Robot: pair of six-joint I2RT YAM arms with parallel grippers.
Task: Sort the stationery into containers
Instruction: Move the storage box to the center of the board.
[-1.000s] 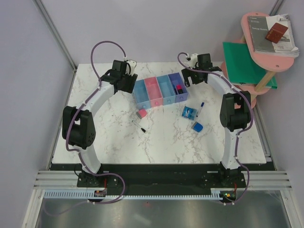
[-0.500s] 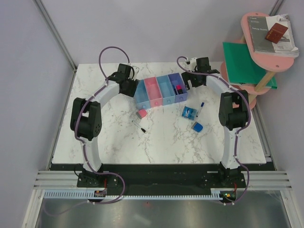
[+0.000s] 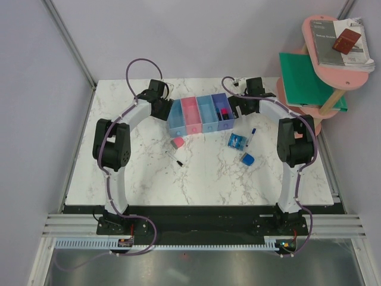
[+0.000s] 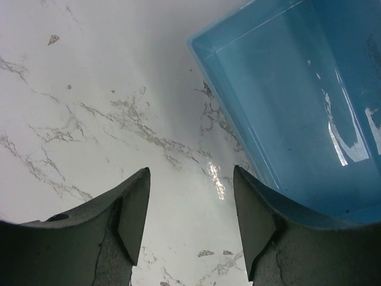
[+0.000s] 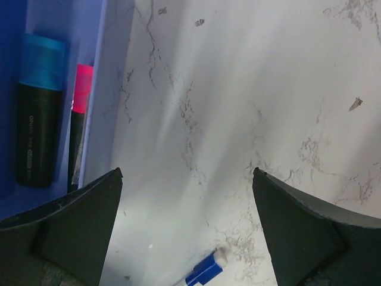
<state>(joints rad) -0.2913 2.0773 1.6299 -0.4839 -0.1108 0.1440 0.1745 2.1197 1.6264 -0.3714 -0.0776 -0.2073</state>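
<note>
**pen_sorter:** Top camera first. The row of four bins (image 3: 199,116) sits toward the back of the marble table (image 3: 131,173). The left gripper (image 3: 164,109) is just beside its light blue end, and the right gripper (image 3: 237,106) is just beside the purple-blue end. Loose on the table are a pink-grey eraser (image 3: 177,143), a thin black pen (image 3: 174,158), two blue blocks (image 3: 237,140) and a blue-capped white marker (image 3: 252,135).

**binwatcher:** And a pink-tipped black marker (image 3: 224,111) lies in the purple-blue bin (image 5: 116,71). What about the left wrist cam?

**pen_sorter:** Its fingers (image 4: 134,214) stand apart with only marble between them, holding nothing. The light blue end bin (image 4: 286,119) fills the upper right, right up against one finger. Can't tell if they touch.

**binwatcher:** On the right wrist cam the jaws are spread wide over bare marble. The purple-blue bin is at the left with the pink-tipped marker and a teal-capped black marker (image 5: 37,137) side by side in it. The white marker's blue cap pokes in at the bottom edge.
</note>
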